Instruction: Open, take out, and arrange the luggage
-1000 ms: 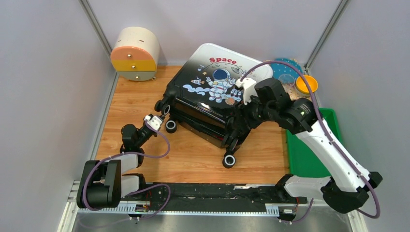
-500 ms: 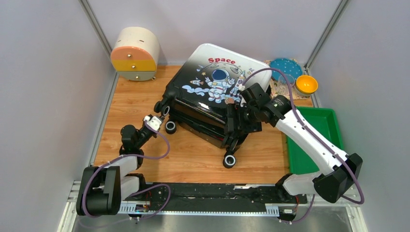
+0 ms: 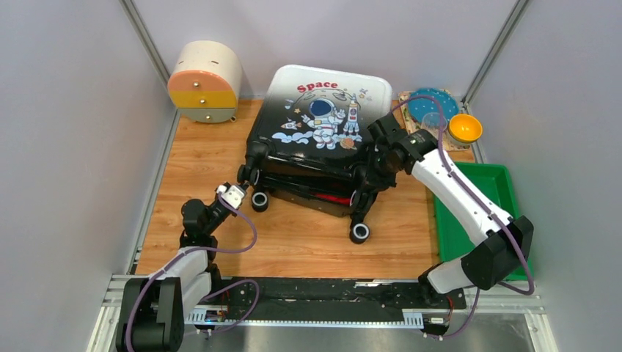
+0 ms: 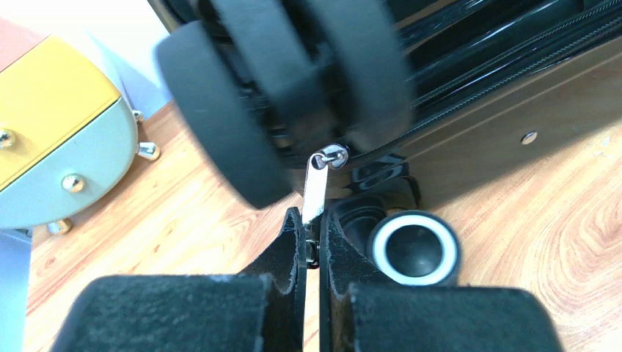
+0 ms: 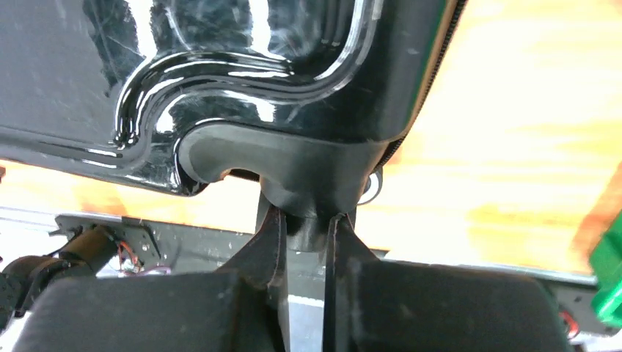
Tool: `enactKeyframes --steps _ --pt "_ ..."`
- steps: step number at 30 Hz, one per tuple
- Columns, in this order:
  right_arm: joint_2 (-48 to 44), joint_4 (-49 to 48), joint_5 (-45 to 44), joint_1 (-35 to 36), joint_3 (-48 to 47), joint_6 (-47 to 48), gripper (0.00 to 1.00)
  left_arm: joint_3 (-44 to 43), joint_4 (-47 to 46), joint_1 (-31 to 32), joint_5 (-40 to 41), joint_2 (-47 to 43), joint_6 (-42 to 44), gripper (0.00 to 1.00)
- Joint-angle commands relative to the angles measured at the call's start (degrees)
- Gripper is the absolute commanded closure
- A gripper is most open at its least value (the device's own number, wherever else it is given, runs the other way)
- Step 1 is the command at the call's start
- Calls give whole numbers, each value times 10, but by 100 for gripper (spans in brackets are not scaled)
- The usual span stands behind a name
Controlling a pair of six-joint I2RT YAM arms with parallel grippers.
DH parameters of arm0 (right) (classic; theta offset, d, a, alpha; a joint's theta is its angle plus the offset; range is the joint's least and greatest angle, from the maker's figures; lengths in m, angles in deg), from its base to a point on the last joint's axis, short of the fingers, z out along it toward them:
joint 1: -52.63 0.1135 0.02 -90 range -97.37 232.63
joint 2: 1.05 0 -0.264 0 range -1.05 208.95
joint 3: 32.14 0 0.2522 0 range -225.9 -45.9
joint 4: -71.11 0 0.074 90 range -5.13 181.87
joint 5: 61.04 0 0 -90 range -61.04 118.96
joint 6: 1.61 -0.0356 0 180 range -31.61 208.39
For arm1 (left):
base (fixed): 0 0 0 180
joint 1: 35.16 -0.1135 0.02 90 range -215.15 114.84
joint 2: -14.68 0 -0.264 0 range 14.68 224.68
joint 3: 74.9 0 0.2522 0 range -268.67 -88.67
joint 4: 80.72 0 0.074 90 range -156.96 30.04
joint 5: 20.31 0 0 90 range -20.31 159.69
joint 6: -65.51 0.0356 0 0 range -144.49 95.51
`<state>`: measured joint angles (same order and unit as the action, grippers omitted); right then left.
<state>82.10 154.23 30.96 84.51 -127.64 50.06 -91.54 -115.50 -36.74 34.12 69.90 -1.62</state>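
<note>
1. While the luggage [image 3: 315,139] lies flat on the table [image 3: 198,154], picture side up and just beyond both hands, the step in hand looks to be the opening. The shells show only a thin gap.
2. The right hand [image 5: 306,220] sits at the case's near right corner. Its fingers are pressed in on a stub of the grey corner moulding [image 5: 293,169] directly above them, apparently turning the case.
3. The left hand [image 4: 312,229] is at the near left corner, with a white-ringed wheel [image 4: 414,248] just to its right. It is pressed together, pinching the zipper pull.
4. The zipper pull [image 4: 316,187] runs straight up from the fingertips to its slider on the zip track.
5. The next move, as I judge it, is to draw the pull along the track without losing the pinch. Meanwhile the right hand swings the case round straighter. Nothing can come out until the lid lifts.
</note>
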Motion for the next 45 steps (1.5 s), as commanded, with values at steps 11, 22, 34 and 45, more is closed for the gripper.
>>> enactKeyframes --steps 11,22,34,45 --pt "4 -75 50 -89 -4 213 18 8 -35 14 25 -5 -41 100" --pt "-5 -92 -38 -9 39 172 14 15 -42 34 29 -11 -35 100" --pt "-11 -12 123 -158 54 336 100 -7 -39 -4 48 5 -58 100" --pt "1 64 237 -241 15 452 100 -53 -98 -18 7 79 -5 100"
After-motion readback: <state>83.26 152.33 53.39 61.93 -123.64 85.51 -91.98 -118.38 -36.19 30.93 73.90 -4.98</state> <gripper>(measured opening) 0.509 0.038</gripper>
